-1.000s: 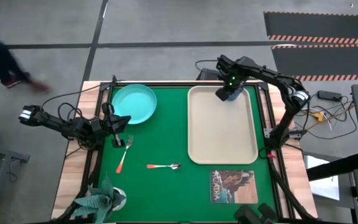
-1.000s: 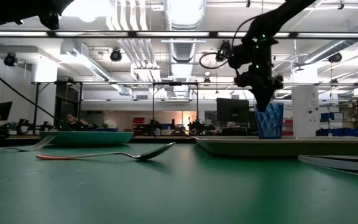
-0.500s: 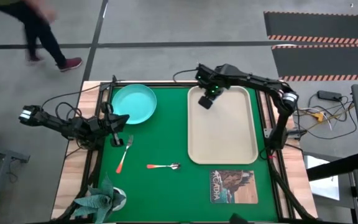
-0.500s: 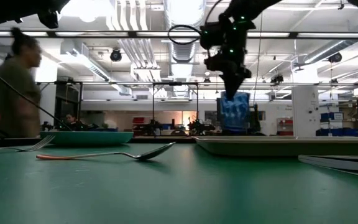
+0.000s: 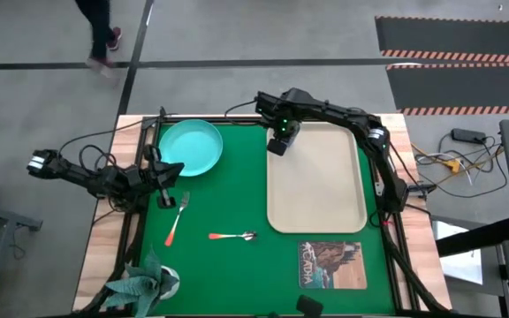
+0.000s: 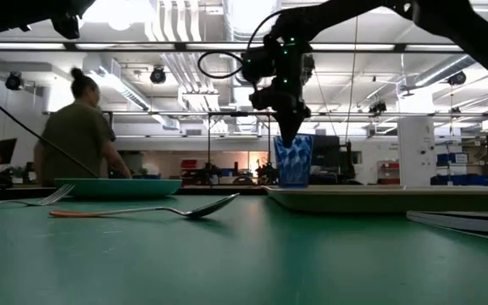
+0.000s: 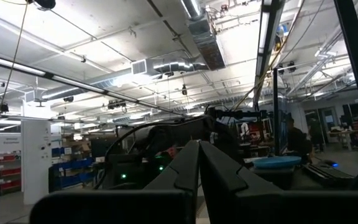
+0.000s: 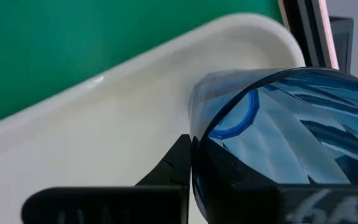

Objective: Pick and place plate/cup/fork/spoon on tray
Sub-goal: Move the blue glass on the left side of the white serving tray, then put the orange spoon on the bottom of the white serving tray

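Right claw (image 6: 288, 135) pinching cup (image 6: 294, 161) over tray (image 5: 316, 190), card (image 5: 331, 264) lettering unreadable

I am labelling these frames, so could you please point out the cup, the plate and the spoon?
cup (image 6: 294, 161), low view, middle of its blue wall.
plate (image 5: 190, 147), high view, centre of its turquoise face.
spoon (image 5: 228, 236), high view, its red-orange handle.

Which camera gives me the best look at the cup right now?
The low view: the cup shows whole, hanging from the right hand above the tray. The right wrist view shows only part of it; in the high view the arm hides it; the left wrist view misses it.
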### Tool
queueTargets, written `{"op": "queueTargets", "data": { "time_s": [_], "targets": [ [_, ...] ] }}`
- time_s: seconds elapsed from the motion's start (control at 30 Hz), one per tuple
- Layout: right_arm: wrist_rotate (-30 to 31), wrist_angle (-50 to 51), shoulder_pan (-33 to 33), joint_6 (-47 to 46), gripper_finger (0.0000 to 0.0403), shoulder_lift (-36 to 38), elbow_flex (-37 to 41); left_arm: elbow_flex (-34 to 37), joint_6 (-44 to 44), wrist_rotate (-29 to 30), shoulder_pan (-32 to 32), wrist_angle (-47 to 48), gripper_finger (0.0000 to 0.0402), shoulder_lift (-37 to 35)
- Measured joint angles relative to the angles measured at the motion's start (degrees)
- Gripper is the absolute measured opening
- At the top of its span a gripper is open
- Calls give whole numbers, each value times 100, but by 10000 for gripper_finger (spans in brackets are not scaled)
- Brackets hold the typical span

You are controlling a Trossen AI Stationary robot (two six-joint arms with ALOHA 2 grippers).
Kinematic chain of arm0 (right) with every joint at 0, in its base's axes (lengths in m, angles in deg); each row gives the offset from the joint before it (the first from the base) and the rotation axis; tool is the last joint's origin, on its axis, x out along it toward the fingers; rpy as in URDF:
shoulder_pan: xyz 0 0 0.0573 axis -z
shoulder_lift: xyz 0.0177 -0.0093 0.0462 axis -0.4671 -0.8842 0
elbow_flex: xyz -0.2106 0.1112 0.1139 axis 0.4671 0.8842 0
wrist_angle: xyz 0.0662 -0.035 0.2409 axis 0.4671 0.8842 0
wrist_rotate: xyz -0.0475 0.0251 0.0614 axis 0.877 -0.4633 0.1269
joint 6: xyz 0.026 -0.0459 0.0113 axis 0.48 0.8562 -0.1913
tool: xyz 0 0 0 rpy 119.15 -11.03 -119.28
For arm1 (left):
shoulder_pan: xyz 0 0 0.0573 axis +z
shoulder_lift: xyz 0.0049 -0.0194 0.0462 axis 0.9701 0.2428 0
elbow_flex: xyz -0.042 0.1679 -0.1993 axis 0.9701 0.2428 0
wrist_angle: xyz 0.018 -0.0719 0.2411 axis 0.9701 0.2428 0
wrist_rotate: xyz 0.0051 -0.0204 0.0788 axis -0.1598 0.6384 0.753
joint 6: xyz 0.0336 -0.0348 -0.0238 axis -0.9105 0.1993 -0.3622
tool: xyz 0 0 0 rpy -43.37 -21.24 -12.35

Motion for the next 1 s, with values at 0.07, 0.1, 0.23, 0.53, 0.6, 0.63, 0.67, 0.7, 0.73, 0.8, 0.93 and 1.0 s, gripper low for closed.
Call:
{"op": "queueTargets", "data": {
  "time_s": [0.07,0.1,0.23,0.53,0.6,0.63,0.67,0.7,0.73,0.8,0.93,1.0],
  "targets": [
    [-2,-2,0,40,9,-109,-120,8,0,0,0,0,1,0],
    [-2,9,0,45,9,-152,-162,13,2,0,0,3,1,-2],
    [0,-16,15,51,9,-231,-214,22,2,0,0,2,1,0],
    [2,-48,15,-29,63,-258,-180,20,2,0,0,0,1,-1],
    [7,-44,15,-30,84,-255,-181,20,2,0,0,0,1,-14],
    [7,-9,15,-30,94,-251,-204,22,2,0,0,0,1,-17],
    [9,39,15,-48,102,-249,-255,22,2,0,0,-2,1,-15],
    [7,82,15,-93,108,-244,-322,22,2,0,0,-1,1,-7],
    [9,135,15,-168,114,-227,-403,20,2,0,0,0,1,1],
    [7,275,15,-296,123,-160,-573,6,2,0,0,1,1,2],
    [15,400,-46,-395,129,233,-698,0,4,0,0,-4,1,68],
    [0,357,-120,-427,128,573,-614,-9,4,53,0,0,1,103]
  ]
}}
